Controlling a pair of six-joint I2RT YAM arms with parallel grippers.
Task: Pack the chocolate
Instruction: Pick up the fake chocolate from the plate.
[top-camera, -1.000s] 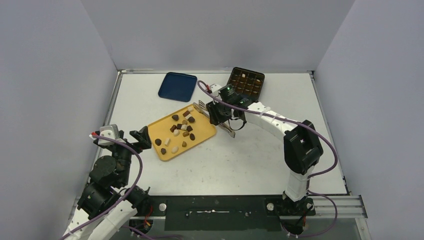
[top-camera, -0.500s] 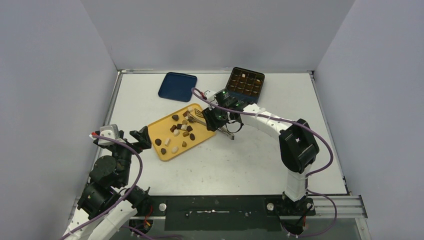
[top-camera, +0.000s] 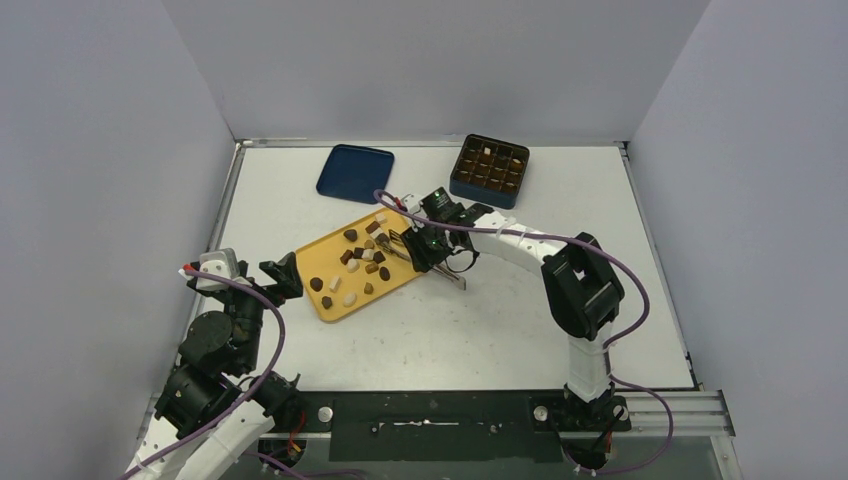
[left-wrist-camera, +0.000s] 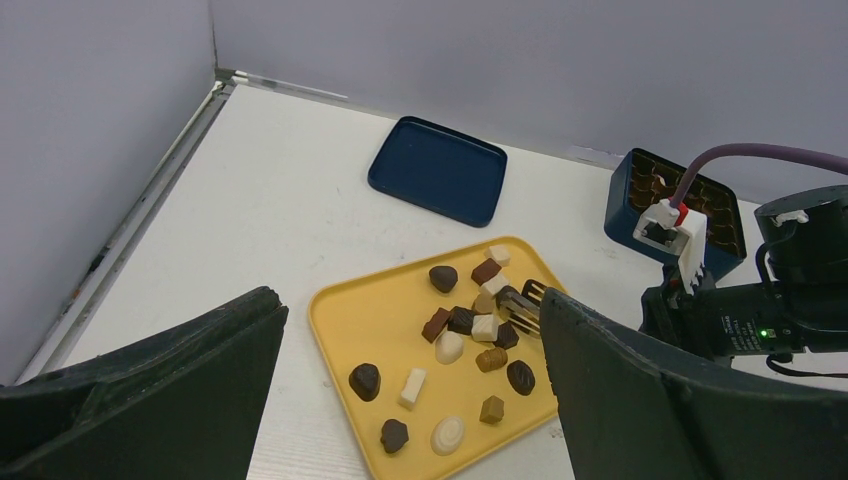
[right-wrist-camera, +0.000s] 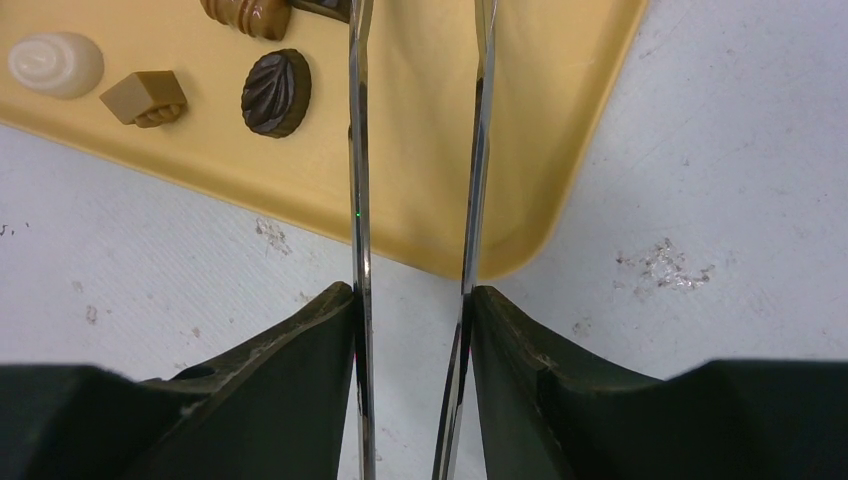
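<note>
Several chocolate pieces (top-camera: 362, 262), dark, caramel and white, lie on a yellow tray (top-camera: 325, 262). My right gripper (top-camera: 432, 245) is shut on metal tongs (top-camera: 397, 243) at the tray's right corner. The tongs' two blades (right-wrist-camera: 360, 180) run forward over the tray (right-wrist-camera: 420, 120), slightly apart. Their tips (left-wrist-camera: 520, 303) reach into the pile of chocolate (left-wrist-camera: 470, 325) beside a dark piece. A dark leaf-shaped piece (right-wrist-camera: 276, 92) and a caramel block (right-wrist-camera: 147, 97) lie left of the blades. My left gripper (top-camera: 282, 275) hangs open at the tray's left side, empty.
The dark blue gridded box (top-camera: 489, 170) stands at the back right with a few pieces in its cells. Its flat blue lid (top-camera: 355, 172) lies at the back, behind the tray. Grey walls close in the table on three sides.
My right arm has moved down a little with the tongs at the tray's right corner, bringing the tips in among the chocolate. The left arm has not moved.
</note>
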